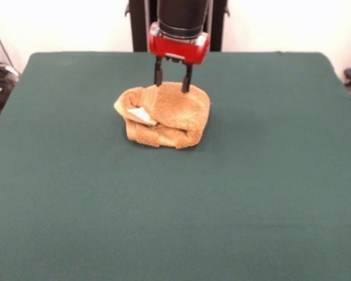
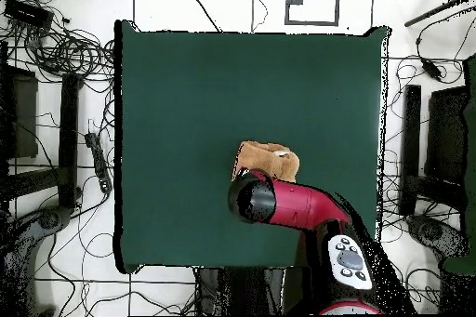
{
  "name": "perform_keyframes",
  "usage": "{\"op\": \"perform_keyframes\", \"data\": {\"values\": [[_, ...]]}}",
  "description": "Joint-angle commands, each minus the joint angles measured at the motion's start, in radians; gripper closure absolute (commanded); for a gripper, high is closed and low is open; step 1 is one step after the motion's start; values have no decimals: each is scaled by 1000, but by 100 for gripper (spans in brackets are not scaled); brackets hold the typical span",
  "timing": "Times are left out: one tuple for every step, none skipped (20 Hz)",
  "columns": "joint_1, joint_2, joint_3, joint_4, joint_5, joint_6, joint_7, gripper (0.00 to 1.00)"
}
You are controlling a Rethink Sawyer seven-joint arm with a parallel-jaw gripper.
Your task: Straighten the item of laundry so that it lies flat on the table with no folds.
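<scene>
The orange-tan towel (image 1: 164, 115) lies crumpled and folded over itself in a small heap on the dark green table (image 1: 175, 205), a little behind its middle. A white tag (image 1: 141, 115) shows in a fold at the heap's left. My gripper (image 1: 172, 79) hangs straight down over the heap's far edge, its two black fingers (image 1: 186, 78) apart and open, the tips at the towel's top edge. In the overhead view the towel (image 2: 270, 160) peeks out from under the red arm (image 2: 297, 206), which hides the gripper itself.
The table (image 2: 186, 99) stretches wide on all sides of the towel. Cables and stands (image 2: 56, 44) lie on the floor beyond the table's edges. The robot's pedestal (image 1: 141, 23) stands at the far side.
</scene>
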Motion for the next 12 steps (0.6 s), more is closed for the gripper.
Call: {"op": "perform_keyframes", "data": {"values": [[-2, 70, 111, 4, -41, -59, 61, 0], [-4, 74, 112, -1, -43, -57, 56, 0], [-5, 76, 114, -2, -43, -60, 56, 0], [-5, 80, 116, -5, -45, -64, 54, 0], [-4, 82, 115, -7, -46, -65, 54, 0], [-2, 85, 112, -10, -47, -69, 56, 0], [-1, 87, 110, -11, -47, -71, 57, 0], [1, 89, 108, -12, -48, -75, 59, 0], [2, 91, 106, -13, -48, -79, 61, 0], [4, 92, 104, -12, -48, -83, 63, 0], [6, 93, 102, -13, -48, -86, 64, 0], [8, 97, 100, -15, -47, -90, 69, 0]]}}
